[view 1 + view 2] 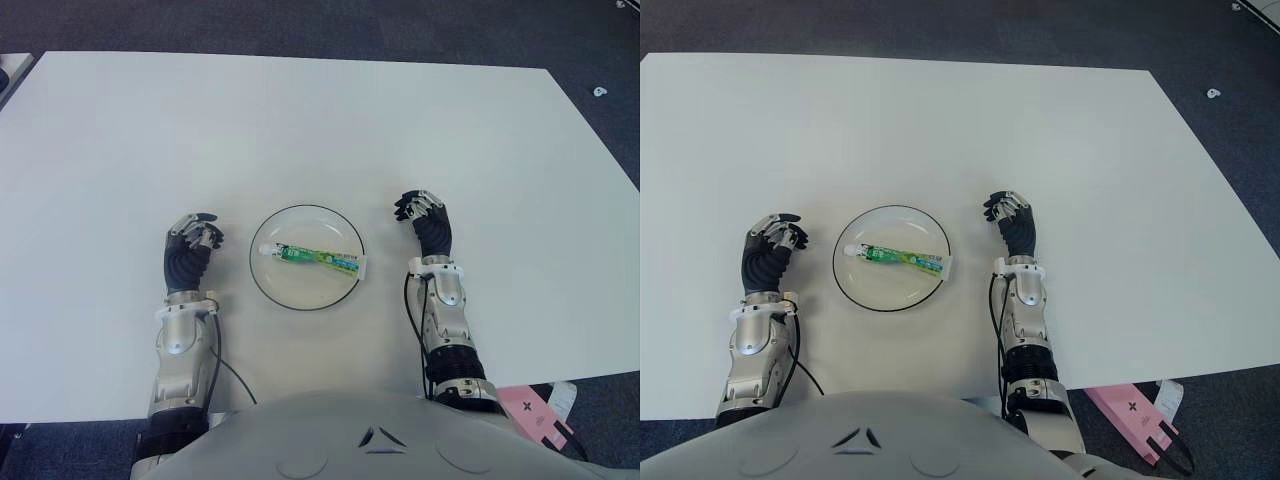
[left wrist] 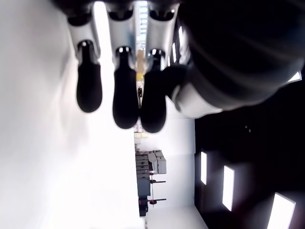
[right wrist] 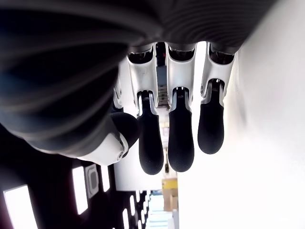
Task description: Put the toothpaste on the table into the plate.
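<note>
**Toothpaste lies inside the plate**

The toothpaste [image 1: 318,257] is a slim tube printed green and white, with a white cap at its left end and a flat crimped tail at its right. It lies flat across the plate [image 1: 290,221], cap near the left rim, tail reaching the right rim. The plate is round, pale, with a thin dark edge, and sits upright on the white table [image 1: 300,120].
</note>
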